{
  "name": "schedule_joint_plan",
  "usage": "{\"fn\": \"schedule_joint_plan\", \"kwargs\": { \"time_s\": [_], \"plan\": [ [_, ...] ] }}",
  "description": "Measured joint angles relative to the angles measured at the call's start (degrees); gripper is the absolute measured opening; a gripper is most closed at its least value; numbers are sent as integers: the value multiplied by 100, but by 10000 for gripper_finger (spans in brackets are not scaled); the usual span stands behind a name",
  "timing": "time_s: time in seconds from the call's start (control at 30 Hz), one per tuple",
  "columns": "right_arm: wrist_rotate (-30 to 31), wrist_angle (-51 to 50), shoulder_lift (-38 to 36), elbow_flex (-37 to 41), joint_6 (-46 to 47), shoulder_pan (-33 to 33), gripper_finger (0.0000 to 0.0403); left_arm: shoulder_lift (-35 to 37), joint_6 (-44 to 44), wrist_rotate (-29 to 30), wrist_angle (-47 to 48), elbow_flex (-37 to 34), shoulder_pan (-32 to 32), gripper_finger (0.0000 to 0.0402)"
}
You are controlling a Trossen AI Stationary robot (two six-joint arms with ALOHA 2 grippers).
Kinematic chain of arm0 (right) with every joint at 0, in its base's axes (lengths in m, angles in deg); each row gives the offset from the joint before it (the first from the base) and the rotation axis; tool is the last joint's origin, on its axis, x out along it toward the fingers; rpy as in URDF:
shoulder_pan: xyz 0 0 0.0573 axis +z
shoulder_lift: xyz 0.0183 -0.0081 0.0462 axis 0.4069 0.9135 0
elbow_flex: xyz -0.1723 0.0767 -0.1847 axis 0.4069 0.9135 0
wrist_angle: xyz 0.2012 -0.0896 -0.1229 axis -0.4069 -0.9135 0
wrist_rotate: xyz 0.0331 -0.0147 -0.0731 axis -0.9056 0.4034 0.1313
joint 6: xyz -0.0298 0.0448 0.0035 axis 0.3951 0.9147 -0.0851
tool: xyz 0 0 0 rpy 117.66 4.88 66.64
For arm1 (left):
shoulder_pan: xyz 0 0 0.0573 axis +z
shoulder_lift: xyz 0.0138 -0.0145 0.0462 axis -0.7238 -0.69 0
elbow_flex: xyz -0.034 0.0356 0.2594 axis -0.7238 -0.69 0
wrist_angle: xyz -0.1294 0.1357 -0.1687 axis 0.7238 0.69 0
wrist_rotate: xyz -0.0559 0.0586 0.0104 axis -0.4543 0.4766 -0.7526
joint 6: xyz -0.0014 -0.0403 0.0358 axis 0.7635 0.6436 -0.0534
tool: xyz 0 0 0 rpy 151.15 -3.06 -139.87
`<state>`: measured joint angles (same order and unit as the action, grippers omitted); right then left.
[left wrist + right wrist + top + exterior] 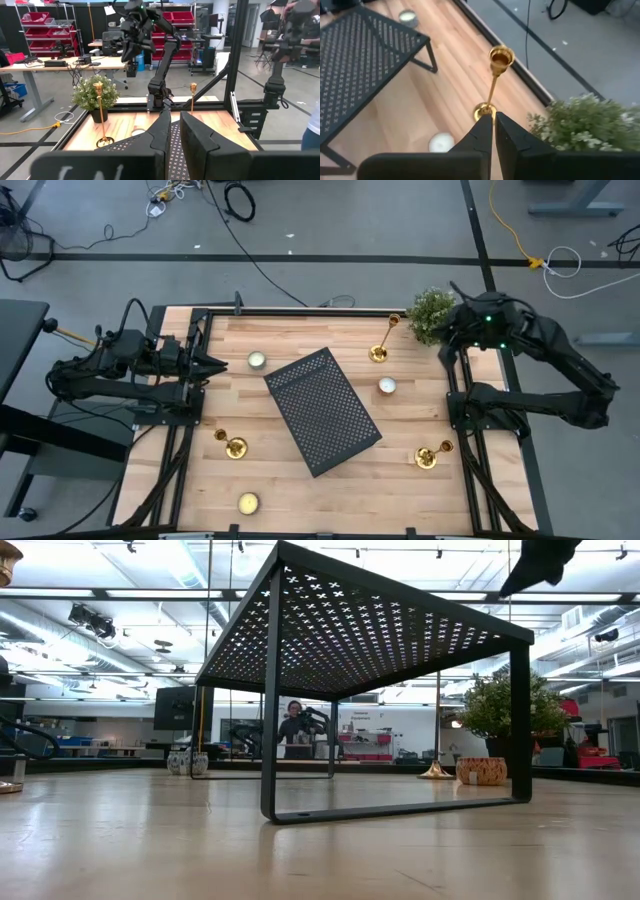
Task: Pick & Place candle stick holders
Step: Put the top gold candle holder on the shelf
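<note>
Three gold candle stick holders stand upright on their round bases on the wooden table: one at the far right (378, 340) (494, 75), one near the left edge (232, 444), one near the right edge (432, 454) (192, 97). My right gripper (452, 325) (493, 131) is shut. It hovers above the far right corner beside the plant, slanting down toward the far holder and touching nothing. My left gripper (220, 364) (172, 132) is slightly open and held level over the table's left edge, holding nothing.
A black perforated metal shelf (322, 410) stands on its legs in the table's middle. Three tealights lie at the far left (257, 360), right of the shelf (387, 386) and at the near edge (248, 503). A small potted plant (430, 312) fills the far right corner.
</note>
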<state>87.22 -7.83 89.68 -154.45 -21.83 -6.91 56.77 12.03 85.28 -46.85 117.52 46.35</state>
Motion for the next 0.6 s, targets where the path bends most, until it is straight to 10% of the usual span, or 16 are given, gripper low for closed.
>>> {"fn": "schedule_joint_plan", "kwargs": {
  "time_s": [0.6],
  "plan": [
    [-27, 615, 11, 932, 280, 0, 27, 0, 0, 2, 0, 0, 0, 46]
  ]
}}
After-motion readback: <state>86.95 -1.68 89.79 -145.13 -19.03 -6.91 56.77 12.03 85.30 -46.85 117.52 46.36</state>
